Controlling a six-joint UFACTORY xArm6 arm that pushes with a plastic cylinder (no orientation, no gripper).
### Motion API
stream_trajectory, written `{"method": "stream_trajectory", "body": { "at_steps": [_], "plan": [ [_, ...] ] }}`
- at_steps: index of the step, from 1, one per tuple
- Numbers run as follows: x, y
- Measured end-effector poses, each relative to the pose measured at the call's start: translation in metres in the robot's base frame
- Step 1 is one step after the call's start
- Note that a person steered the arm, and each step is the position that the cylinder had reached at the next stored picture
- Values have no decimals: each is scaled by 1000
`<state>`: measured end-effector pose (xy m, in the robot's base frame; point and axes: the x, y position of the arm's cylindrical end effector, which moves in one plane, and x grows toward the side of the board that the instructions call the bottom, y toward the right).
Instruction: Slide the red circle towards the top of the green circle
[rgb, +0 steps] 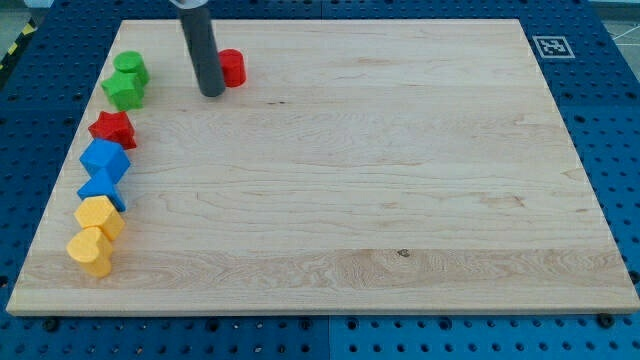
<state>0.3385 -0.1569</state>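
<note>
Red circle (232, 67) sits near board's (400, 150) top edge, right of green circle (131, 68), clear gap between. My tip (211, 94) touches red circle's left side, between both circles. No jaws on rod, so none to report. Below green circle: green star (124, 91), red star (113, 129), two blue blocks (104, 159), two yellow blocks (99, 216).

My tip (211, 93) rests on the wooden table (380, 180), touching the red circle block (232, 67) at its right. Down the view's left edge run the green circle block (131, 68), green star block (123, 91), red star block (112, 129), two blue blocks (104, 160) (101, 190) and two yellow blocks (99, 216) (90, 251).
</note>
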Motion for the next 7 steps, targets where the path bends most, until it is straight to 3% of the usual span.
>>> {"method": "stream_trajectory", "body": {
  "at_steps": [4,7],
  "plan": [
    [23,46],
    [-9,34]
  ]
}}
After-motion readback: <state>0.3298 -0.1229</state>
